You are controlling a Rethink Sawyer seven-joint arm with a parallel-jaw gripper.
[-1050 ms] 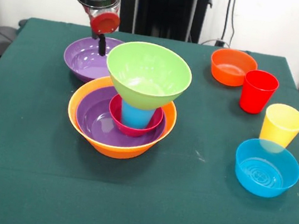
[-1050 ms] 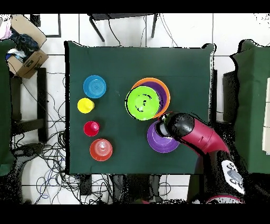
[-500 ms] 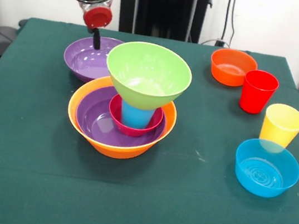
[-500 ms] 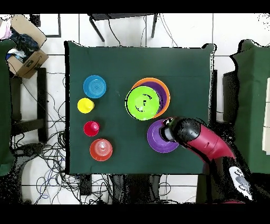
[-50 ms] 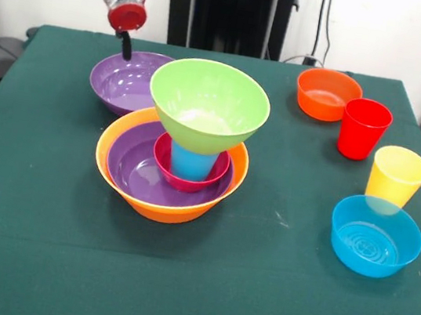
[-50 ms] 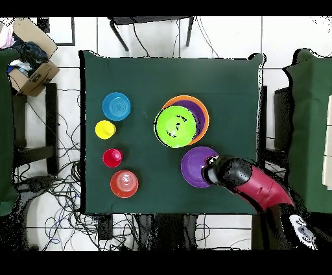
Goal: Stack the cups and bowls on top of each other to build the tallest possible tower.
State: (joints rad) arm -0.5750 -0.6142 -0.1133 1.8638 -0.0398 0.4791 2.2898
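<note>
Gripper [image 5: 124,43] above left side of loose purple bowl [image 5: 127,82], finger state not discernible. Tower [image 5: 174,160] just beside: lime bowl [image 5: 209,103] perched on blue cup [image 5: 191,163]. Red cup [image 5: 364,129], yellow cup [image 5: 396,175], blue bowl [image 5: 375,236] well apart at right; advisable to seat rim grip squarely, lift level.

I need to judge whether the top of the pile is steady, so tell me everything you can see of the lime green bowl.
The lime green bowl is a glossy, plastic-looking round bowl with a wide rim and sides tapering to a narrow base. It sits upright and open, empty, with its base on the mouth of the blue cup, which stands in the small pink-red bowl. It is the tower's highest piece and much wider than the cup under it. Nothing else touches it; the gripper is apart from it, over the separate purple bowl.
</note>
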